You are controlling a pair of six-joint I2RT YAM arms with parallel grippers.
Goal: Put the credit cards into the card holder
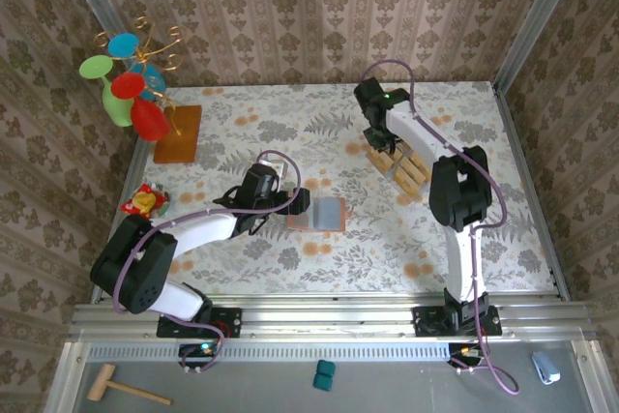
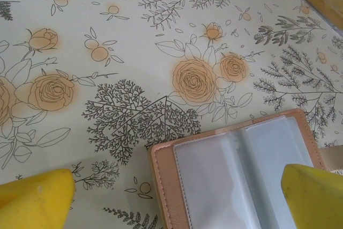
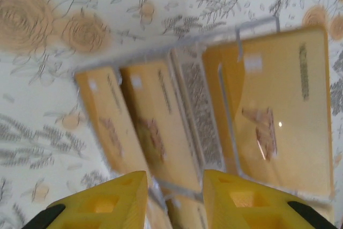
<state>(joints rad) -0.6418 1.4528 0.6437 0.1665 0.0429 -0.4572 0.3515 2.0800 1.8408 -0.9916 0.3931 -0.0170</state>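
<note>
Card holder under wide left end effector, right end effector narrow above cards

Damask-papered walls — floral tablecloth

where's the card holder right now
In the top view, the card holder lies open near the centre of the table, just right of the left end effector.

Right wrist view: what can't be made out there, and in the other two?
- Right wrist: credit cards blurred, print unreadable; the lower ones cut off by the bottom edge and the yellow fingers.
- Right wrist: whether the right gripper grips a card; blur hides the contact.
- Top: clear tray partly behind the right arm; cards too small to count.
- Left wrist: card holder cut off by the bottom edge.
</note>
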